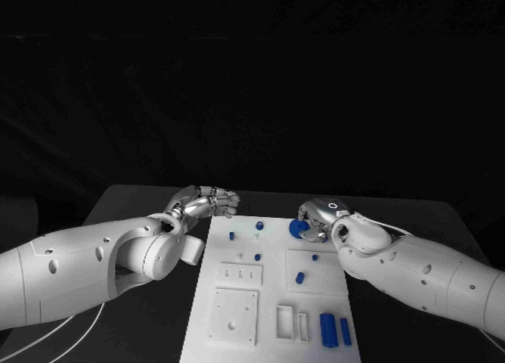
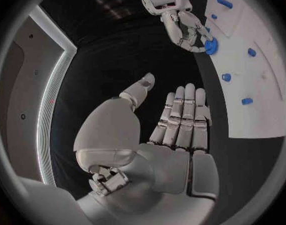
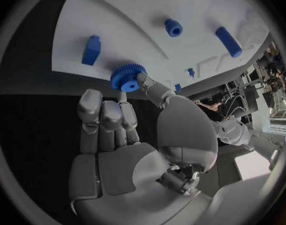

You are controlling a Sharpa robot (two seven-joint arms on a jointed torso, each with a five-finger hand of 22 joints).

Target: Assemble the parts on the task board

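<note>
Gear [image 3: 127,78], blue and toothed, pinched by right robot hand [image 3: 127,130].

A white task board [image 1: 237,318] lies flat on the black surface. A blue toothed gear [image 3: 125,77] sits at its far edge; small blue pegs [image 3: 173,27] stand upright mid-board, and two blue bars [image 1: 336,330] lie near its near right corner.

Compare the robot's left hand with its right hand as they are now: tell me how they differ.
The right hand holds a blue toothed gear at the far right edge of the white task board; the left hand holds nothing. The left hand's fingers lie straight and side by side, while the right hand's fingertips close on the gear. The left hand sits off the board over the black table; the right hand reaches over the board's edge. Both are silver hands on white arms.
</note>
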